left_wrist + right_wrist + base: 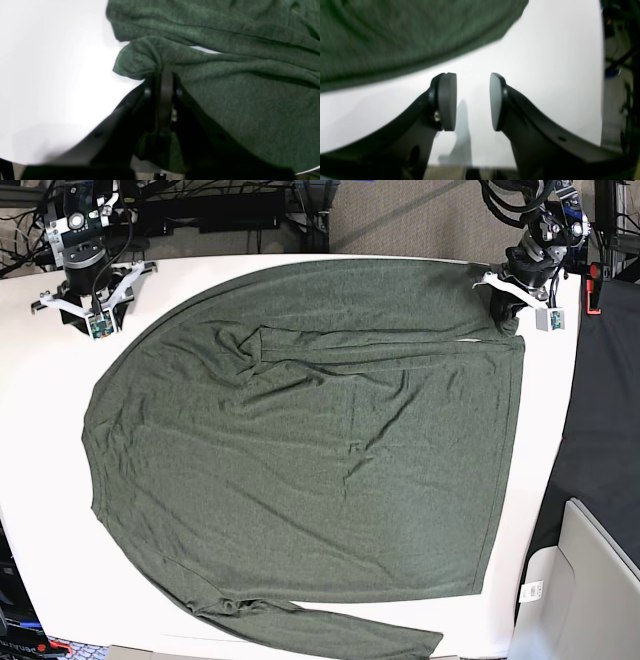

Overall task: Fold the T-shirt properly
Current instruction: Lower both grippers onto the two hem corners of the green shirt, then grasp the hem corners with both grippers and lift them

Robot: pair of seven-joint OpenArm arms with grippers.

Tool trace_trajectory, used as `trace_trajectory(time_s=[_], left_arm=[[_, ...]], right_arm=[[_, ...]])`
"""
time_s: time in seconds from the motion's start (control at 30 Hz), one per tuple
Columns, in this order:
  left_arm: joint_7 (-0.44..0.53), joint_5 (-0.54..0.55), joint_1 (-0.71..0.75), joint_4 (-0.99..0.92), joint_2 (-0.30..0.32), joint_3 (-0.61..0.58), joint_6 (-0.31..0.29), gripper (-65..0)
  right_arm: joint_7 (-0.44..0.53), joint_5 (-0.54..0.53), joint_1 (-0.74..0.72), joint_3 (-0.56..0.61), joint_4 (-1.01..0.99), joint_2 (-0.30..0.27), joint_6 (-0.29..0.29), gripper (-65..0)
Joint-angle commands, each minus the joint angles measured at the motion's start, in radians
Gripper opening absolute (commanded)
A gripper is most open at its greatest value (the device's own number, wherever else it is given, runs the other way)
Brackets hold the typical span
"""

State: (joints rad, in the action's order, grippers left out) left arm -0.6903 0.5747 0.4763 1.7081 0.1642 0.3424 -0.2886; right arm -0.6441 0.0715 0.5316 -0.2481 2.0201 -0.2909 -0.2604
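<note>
Base view: I see the soft, heathered dark olive-green knit T-shirt (310,450) spread across the smooth white surface (50,510); my left hand (163,77) pinches its bunched corner, right hand (473,100) gapes empty.

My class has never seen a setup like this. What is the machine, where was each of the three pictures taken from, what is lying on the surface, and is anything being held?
It is a robot with two arms, each ending in a two-fingered gripper. The base view looks down on a white table where a dark green T-shirt with long sleeves lies spread out. The other two pictures come from cameras mounted on the wrists, just behind each gripper. The left gripper has pinched shut on a corner of the shirt. The right gripper stands open above bare table beside the shirt's edge, holding nothing.
</note>
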Motion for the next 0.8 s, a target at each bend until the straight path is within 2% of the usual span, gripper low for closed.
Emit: trace_trajectory(time_s=[0.0,0.17,0.23,0.37,0.5,0.63,0.77], left_arm=[[-0.110,-0.031,0.019,-0.016,-0.004,-0.006,0.002,-65.0],[-0.110,-0.031,0.019,-0.016,-0.004,-0.006,0.002,-65.0],[-0.110,-0.031,0.019,-0.016,-0.004,-0.006,0.002,-65.0],[-0.110,-0.031,0.019,-0.016,-0.004,-0.006,0.002,-65.0],[-0.110,-0.031,0.019,-0.016,-0.004,-0.006,0.002,-65.0],[-0.110,-0.031,0.020,-0.016,-0.004,-0.006,0.002,-65.0],[-0.110,-0.031,0.019,-0.016,-0.004,-0.006,0.002,-65.0]], right_arm=[[-0.003,-0.002,-0.026,-0.006,0.020,-0.008,0.013,-42.6],[-0.164,-0.003,-0.112,-0.007,0.020,0.065,0.008,-42.6],[-0.216,-0.034,-0.140,-0.007,0.020,0.083,0.008,-42.5],[-0.297,-0.203,-0.170,-0.010,0.020,0.094,0.008,-38.8],[-0.336,-0.359,-0.184,-0.101,0.014,0.134,0.008,-31.8],[-0.406,-0.519,-0.213,-0.222,-0.034,0.190,0.008,-31.8],[-0.412,-0.623,-0.227,-0.273,-0.150,0.200,0.008,-31.8]])
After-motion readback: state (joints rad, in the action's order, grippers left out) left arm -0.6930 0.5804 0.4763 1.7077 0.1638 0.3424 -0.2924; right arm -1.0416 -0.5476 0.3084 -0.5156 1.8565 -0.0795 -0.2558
